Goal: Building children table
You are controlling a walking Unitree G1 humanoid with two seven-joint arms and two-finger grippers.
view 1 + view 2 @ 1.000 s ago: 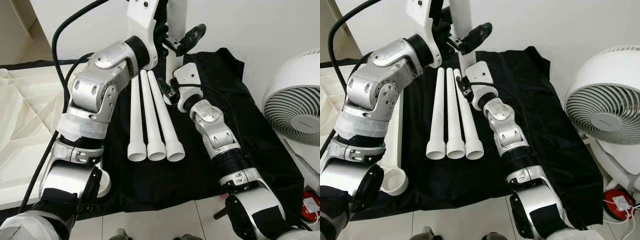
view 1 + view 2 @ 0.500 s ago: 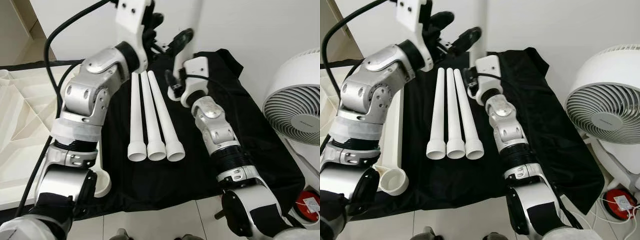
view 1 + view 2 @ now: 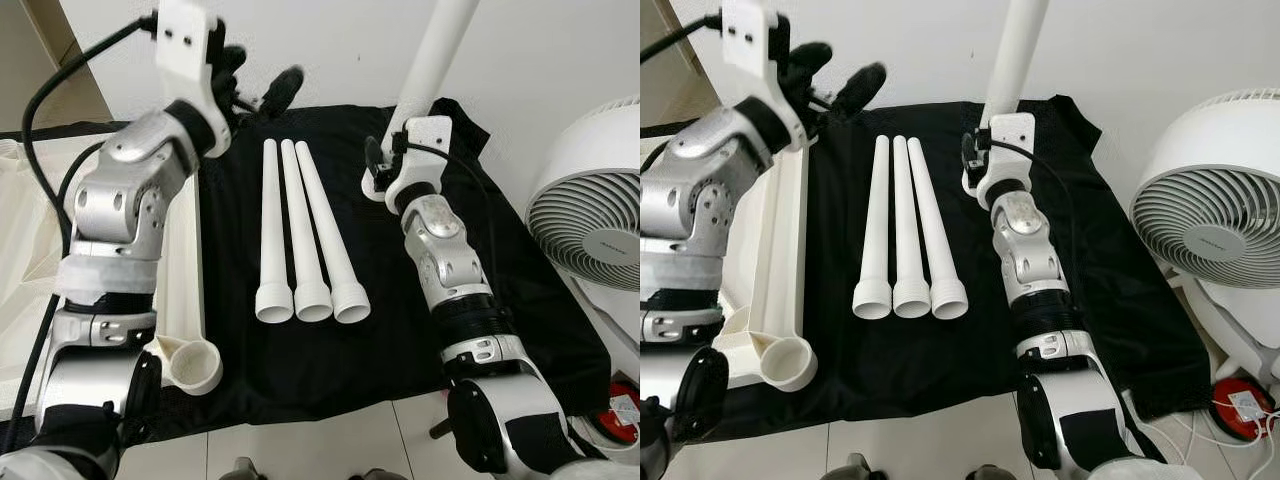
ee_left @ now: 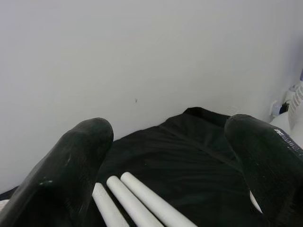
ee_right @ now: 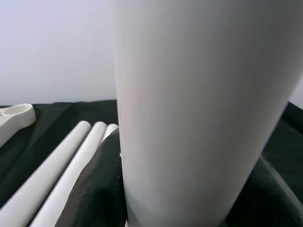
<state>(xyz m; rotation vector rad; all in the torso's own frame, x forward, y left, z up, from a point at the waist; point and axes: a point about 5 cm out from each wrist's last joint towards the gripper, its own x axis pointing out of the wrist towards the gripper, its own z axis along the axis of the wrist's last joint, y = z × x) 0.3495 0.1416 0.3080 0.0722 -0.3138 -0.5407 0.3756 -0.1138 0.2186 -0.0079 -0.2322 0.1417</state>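
Observation:
My right gripper (image 3: 384, 168) is shut on a white table leg (image 3: 432, 55), holding it nearly upright over the back of the black cloth (image 3: 400, 330). In the right wrist view the leg (image 5: 199, 109) stands large between the black fingers (image 5: 92, 194). Three more white legs (image 3: 297, 240) lie side by side on the cloth. My left gripper (image 3: 258, 82) hovers open and empty above the cloth's back left corner, apart from the held leg. The upturned white tabletop (image 3: 182, 260) lies at the left, with a round leg socket (image 3: 192, 365) at its near corner.
A white fan (image 3: 590, 195) stands close on the right, with a red object (image 3: 620, 405) on the floor below it. A white wall rises just behind the cloth. Tiled floor (image 3: 330, 440) shows at the near edge.
My left gripper has swung left, away from the held leg, and stands open. My right gripper has shifted right with the leg, which now leans more to the right.

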